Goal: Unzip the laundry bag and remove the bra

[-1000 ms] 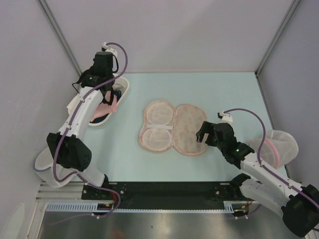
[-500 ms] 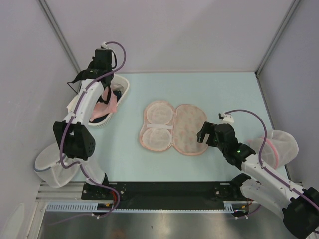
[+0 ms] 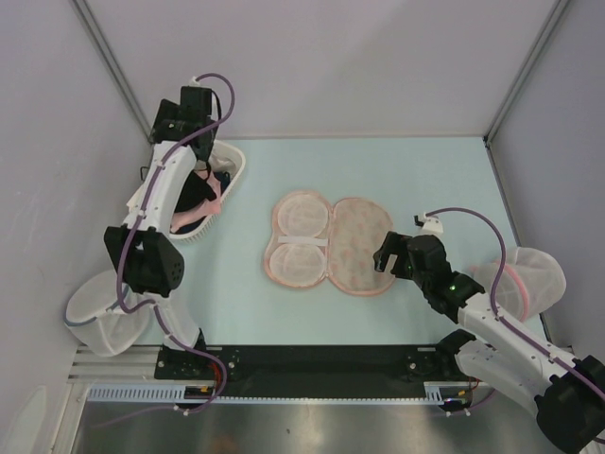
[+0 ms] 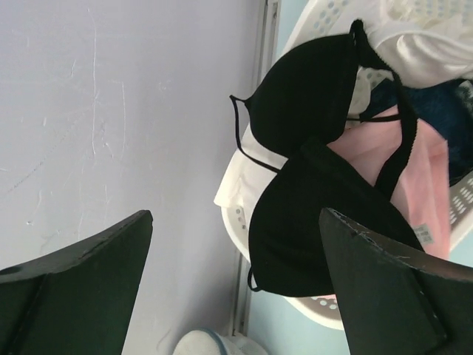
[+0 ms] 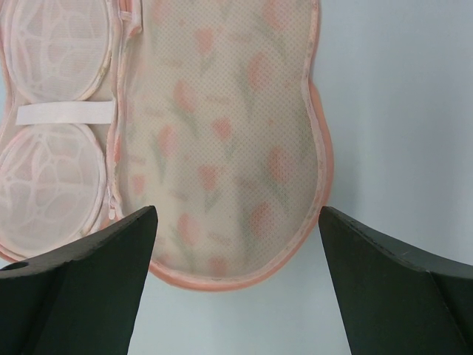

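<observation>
The laundry bag (image 3: 328, 244) lies unzipped and spread flat mid-table, its white padded half on the left and its floral half (image 5: 222, 133) on the right. The black bra (image 4: 318, 185) rests on the clothes in the white basket (image 3: 233, 168), partly draped over the rim; from above it shows as a dark patch (image 3: 196, 194). My left gripper (image 4: 235, 216) is open and holds nothing. It hovers above the basket's far-left end (image 3: 170, 132), apart from the bra. My right gripper (image 5: 236, 211) is open over the bag's near right edge (image 3: 386, 253).
The basket also holds a pink cloth (image 4: 429, 185), a white cloth (image 4: 421, 37) and a blue one. A white mesh dome with a pink rim (image 3: 525, 279) sits at the right edge, and another mesh dome (image 3: 104, 317) at the near left. The grey wall (image 4: 111, 111) stands close on the left.
My left gripper has opened and drawn back toward the far-left corner, leaving the bra in the basket. The right arm has hardly moved.
</observation>
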{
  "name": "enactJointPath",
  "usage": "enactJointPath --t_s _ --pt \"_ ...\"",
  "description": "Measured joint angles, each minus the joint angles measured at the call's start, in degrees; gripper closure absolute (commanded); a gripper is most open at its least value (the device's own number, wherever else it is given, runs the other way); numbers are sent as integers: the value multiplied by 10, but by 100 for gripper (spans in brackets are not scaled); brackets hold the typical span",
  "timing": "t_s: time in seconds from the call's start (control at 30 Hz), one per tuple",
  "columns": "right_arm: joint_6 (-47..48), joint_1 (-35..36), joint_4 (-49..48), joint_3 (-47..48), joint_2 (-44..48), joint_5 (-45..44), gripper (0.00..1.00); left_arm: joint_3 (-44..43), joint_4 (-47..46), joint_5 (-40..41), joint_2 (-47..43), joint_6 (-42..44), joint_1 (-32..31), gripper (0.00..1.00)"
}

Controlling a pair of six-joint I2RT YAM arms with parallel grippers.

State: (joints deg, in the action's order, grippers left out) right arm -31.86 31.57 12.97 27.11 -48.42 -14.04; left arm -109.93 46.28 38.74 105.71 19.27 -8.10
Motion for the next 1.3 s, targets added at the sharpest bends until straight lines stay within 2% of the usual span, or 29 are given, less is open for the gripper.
enactJointPath --t_s 0.33,0.5,0.53,0.7,0.87,1.03,1.3 --pt "4 -3 0 0 -14 0 4 12 30 -92 -56 -99 -22 0" --pt "4 -11 11 0 -20 -6 4 140 -24 -162 -174 -156 -64 0" --pt "4 -16 18 0 -20 -7 4 196 -60 -179 -217 -172 -82 0" --pt "4 -40 38 0 -24 -8 6 349 -151 -238 -340 -240 -125 0" --pt "4 -54 52 0 -42 -5 12 469 -209 -254 -431 -320 -136 0" --pt "4 -57 54 0 -75 0 21 504 -195 -254 -484 -352 -152 0" --pt "4 -59 47 9 -151 13 35 534 -179 -254 -602 -338 -154 0"
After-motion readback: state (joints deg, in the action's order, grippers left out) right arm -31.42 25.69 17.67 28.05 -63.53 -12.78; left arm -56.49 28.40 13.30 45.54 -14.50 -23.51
